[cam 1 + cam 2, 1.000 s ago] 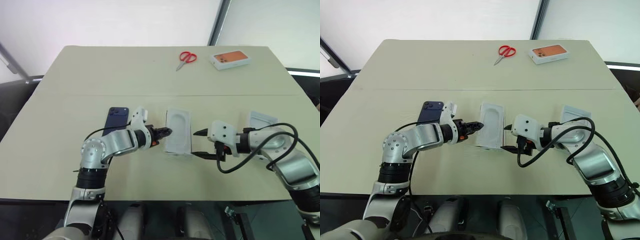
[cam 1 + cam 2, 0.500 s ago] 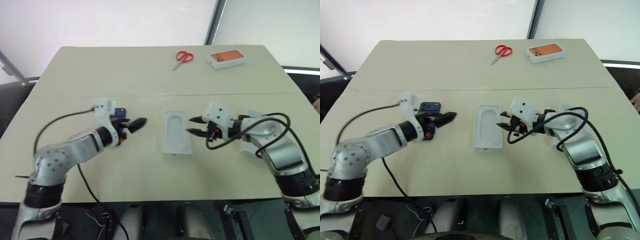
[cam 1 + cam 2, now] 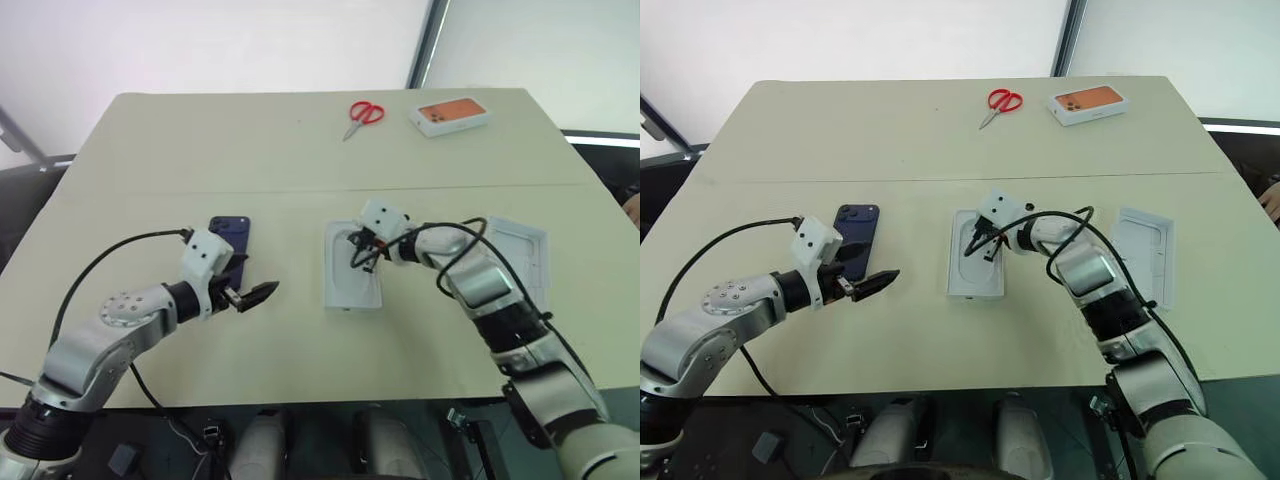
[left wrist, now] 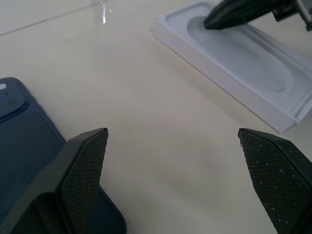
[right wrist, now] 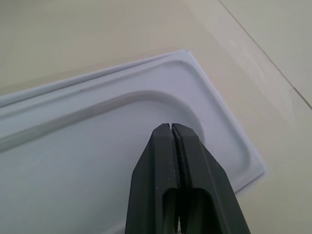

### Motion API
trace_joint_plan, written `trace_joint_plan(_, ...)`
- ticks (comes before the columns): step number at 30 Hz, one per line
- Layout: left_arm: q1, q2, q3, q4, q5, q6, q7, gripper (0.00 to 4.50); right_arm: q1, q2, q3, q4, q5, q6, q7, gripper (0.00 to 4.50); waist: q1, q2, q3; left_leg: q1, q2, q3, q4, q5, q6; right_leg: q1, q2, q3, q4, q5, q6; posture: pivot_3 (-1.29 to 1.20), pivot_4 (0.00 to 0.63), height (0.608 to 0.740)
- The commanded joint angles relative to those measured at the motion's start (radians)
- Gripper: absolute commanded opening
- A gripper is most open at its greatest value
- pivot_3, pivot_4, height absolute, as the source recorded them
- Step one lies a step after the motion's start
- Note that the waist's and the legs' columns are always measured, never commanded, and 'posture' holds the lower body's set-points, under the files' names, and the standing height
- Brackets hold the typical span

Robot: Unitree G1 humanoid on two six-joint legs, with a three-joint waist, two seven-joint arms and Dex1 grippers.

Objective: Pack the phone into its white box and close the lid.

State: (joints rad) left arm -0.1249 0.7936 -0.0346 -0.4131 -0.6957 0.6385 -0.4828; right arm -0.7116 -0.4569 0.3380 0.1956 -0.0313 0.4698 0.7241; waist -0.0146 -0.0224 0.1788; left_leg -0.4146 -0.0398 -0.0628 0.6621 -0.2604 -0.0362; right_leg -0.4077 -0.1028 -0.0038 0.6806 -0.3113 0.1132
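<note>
Right wrist view shows right hand [image 5: 171, 127] pressed shut over insert [image 5: 97, 146].

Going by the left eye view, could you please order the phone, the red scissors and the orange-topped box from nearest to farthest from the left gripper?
1. The phone, lying flat just beyond the left gripper.
2. The red scissors, far across the table, near its back edge.
3. The orange-topped box, also at the back edge, further to the robot's right than the scissors.

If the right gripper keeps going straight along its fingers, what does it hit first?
Likely the oval recess of the white moulded insert sitting in the white box: the shut right gripper points down into it. Remaining gap unclear.
</note>
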Motion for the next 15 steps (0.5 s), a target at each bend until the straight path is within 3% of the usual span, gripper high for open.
trace_joint_plan(1, 0.013, -0.02, 0.036, -0.046, 0.015, -0.029, -0.043, 4.5, -0.043, 0.022, 0.01, 0.073, -0.051, -0.074, -0.028, 0.06, 0.0, 0.0, 0.0, 0.0, 0.0, 0.0, 0.0, 0.0, 0.0, 0.0, 0.0, 0.0, 0.0, 0.0, 0.0, 0.0, 0.15, 0.697)
trace_joint_plan(10, 0.042, -0.055, 0.063, -0.07, 0.048, -0.013, -0.073, 4.5, 0.034, -0.002, 0.03, -0.021, -0.05, -0.056, 0.086, 0.06, 0.0, 0.0, 0.0, 0.0, 0.0, 0.0, 0.0, -0.002, 0.003, 0.0, 0.0, 0.0, 0.001, 0.0, 0.0, 0.0, 0.15, 0.697)
trace_joint_plan(15, 0.016, -0.088, 0.098, -0.039, 0.041, 0.037, -0.038, 4.5, 0.033, -0.003, -0.02, -0.058, -0.054, -0.099, 0.044, 0.06, 0.0, 0.0, 0.0, 0.0, 0.0, 0.0, 0.0, -0.002, 0.004, 0.0, 0.0, 0.0, 0.001, 0.0, 0.0, 0.0, 0.15, 0.697)
